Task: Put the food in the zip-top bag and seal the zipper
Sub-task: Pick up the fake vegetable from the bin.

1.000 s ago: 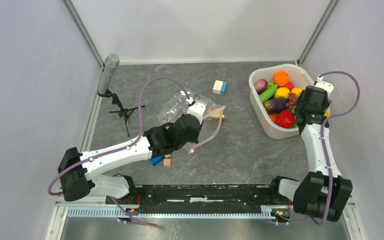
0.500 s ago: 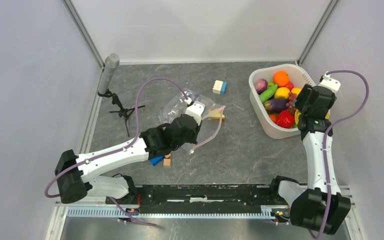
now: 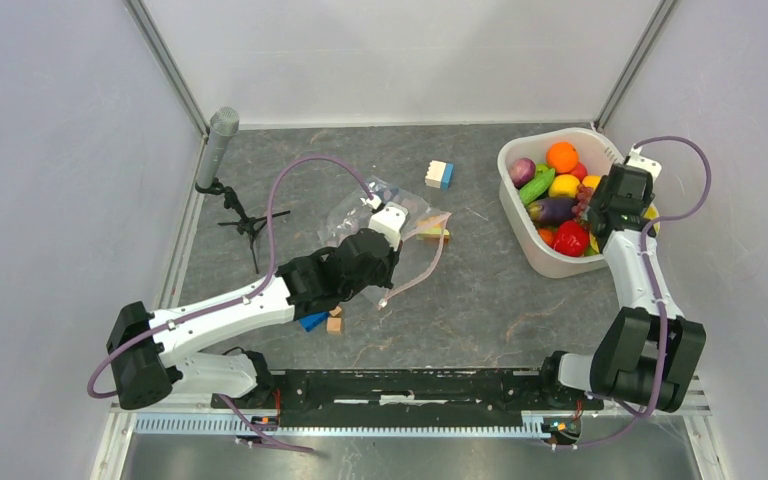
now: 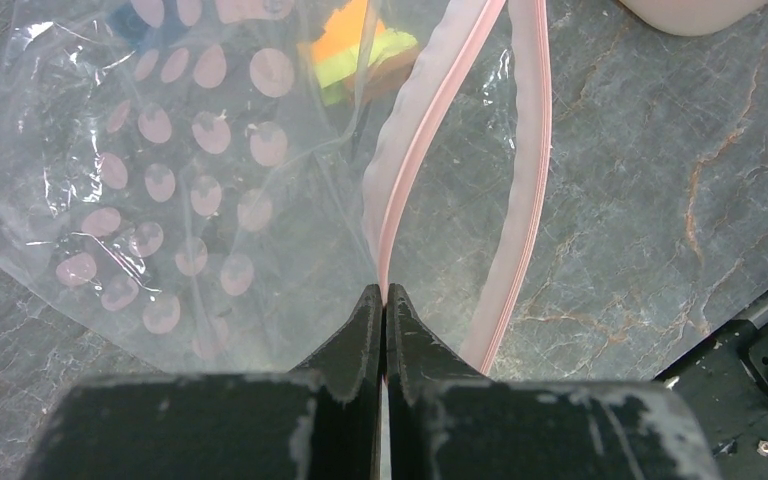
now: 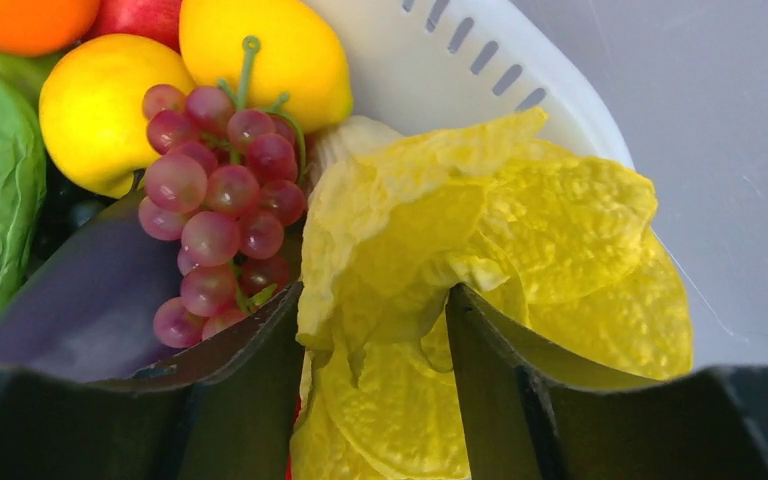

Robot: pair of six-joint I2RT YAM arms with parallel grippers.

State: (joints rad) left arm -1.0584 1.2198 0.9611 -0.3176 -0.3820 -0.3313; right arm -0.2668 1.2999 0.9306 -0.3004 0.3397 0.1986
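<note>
The clear dotted zip-top bag [image 3: 360, 205] lies mid-table; it also shows in the left wrist view [image 4: 160, 200]. My left gripper [image 3: 397, 243] [image 4: 382, 290] is shut on one lip of its pink zipper [image 4: 415, 140]; the other lip [image 4: 532, 150] bows away, so the mouth gapes. The food fills the white basket [image 3: 520, 245]: an orange [image 3: 561, 156], a purple eggplant [image 3: 550, 208], a red pepper [image 3: 571, 238], grapes [image 5: 215, 200], lemons [image 5: 260, 50]. My right gripper [image 3: 605, 222] [image 5: 375, 300] is down in the basket, its jaws closing on a yellow leafy vegetable [image 5: 520, 220].
Orange and yellow-green blocks [image 4: 365, 50] show through the bag's far end. A white-and-blue block [image 3: 439, 174] lies beyond the bag, and small blocks [image 3: 320, 322] lie by my left arm. A microphone on a tripod [image 3: 225, 125] stands at the left wall.
My right wrist rose and swung out over the basket's right edge, then came back down among the food. My left gripper has kept its hold on the zipper, almost unmoved.
</note>
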